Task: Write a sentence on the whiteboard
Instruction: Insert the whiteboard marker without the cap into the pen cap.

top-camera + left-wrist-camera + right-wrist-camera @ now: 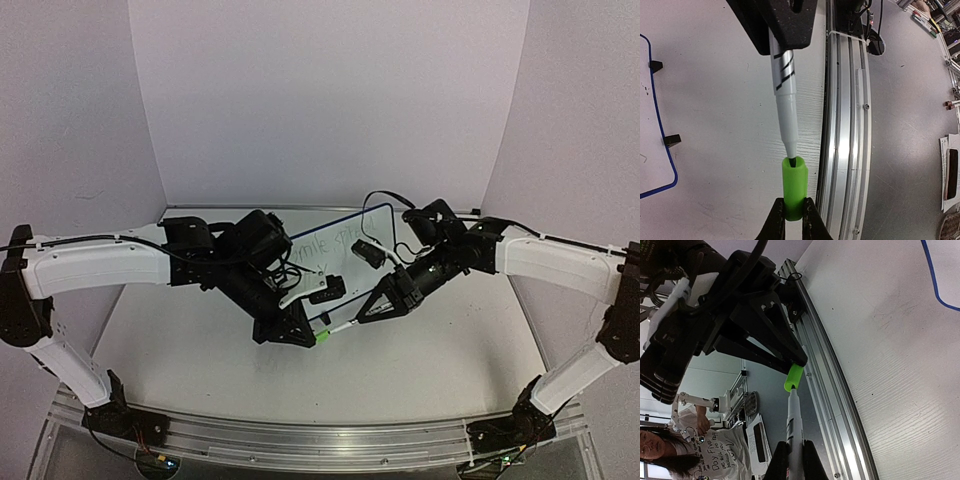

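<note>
White table (pixel 200 350) | whiteboard (pixel 340 262) flat, long axis L-R | sentence (pixel 328 243) runs same

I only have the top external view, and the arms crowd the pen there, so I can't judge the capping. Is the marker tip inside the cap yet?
Observer: In the left wrist view, the marker has its tip just at the mouth of the green cap, barely in and not seated.
Operator: Is the cap held securely?
Observer: The left gripper is shut on the cap's closed end.
Operator: And the alignment?
Observer: In the right wrist view, the right gripper is shut on the marker's barrel, which points into the cap at an angle.
</note>
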{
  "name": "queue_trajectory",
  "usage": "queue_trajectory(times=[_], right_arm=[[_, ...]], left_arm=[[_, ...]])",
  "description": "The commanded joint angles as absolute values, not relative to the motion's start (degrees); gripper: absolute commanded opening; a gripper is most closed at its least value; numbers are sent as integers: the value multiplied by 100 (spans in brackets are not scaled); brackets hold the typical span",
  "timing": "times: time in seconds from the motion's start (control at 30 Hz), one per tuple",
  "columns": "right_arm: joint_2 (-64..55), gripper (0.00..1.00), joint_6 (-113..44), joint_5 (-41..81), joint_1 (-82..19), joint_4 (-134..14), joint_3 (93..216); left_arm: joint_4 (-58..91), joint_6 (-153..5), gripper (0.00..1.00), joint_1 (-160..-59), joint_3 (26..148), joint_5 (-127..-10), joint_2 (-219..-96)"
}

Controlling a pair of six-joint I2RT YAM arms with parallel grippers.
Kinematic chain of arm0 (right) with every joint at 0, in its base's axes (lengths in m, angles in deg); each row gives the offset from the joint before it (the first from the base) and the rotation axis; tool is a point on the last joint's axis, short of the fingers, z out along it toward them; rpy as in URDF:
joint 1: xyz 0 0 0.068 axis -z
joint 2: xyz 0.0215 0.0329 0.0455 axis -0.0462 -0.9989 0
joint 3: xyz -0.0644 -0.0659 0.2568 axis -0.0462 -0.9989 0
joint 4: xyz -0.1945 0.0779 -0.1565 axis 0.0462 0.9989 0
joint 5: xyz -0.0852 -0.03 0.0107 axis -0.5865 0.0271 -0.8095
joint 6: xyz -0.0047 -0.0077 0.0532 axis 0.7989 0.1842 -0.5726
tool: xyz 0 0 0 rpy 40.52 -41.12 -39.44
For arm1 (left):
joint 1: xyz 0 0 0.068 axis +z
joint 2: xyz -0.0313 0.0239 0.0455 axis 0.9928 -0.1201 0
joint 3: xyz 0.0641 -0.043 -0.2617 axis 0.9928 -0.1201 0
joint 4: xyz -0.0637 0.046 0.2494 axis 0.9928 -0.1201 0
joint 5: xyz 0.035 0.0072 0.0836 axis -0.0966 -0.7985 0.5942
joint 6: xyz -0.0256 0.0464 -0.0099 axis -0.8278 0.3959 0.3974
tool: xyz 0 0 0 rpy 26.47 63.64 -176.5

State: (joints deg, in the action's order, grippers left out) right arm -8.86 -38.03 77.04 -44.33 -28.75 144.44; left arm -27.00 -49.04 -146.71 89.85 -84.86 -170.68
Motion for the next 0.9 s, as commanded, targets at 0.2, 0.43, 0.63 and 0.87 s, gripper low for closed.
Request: queue_trajectory(times=[0.2, 0.43, 0.63, 0.87], right_arm=[[-1149, 0, -3631, 7852, -4592, -2871, 14765], [-1338, 0, -3569, 7920, -4665, -2873, 14896], [-1475, 0, -3534, 7979, -4709, -2871, 14999], [-1666, 0, -3502, 7945, -4786, -2871, 15056]], left_arm=[[-2706, -4841, 0, -14729, 9449, -8583, -17154], [-2952, -4684, 0, -14751, 9680, -8584, -17368], [-3024, -4638, 0, -14761, 9794, -8530, -17482], [-2923, -4643, 0, -14769, 9853, -8349, -17489]])
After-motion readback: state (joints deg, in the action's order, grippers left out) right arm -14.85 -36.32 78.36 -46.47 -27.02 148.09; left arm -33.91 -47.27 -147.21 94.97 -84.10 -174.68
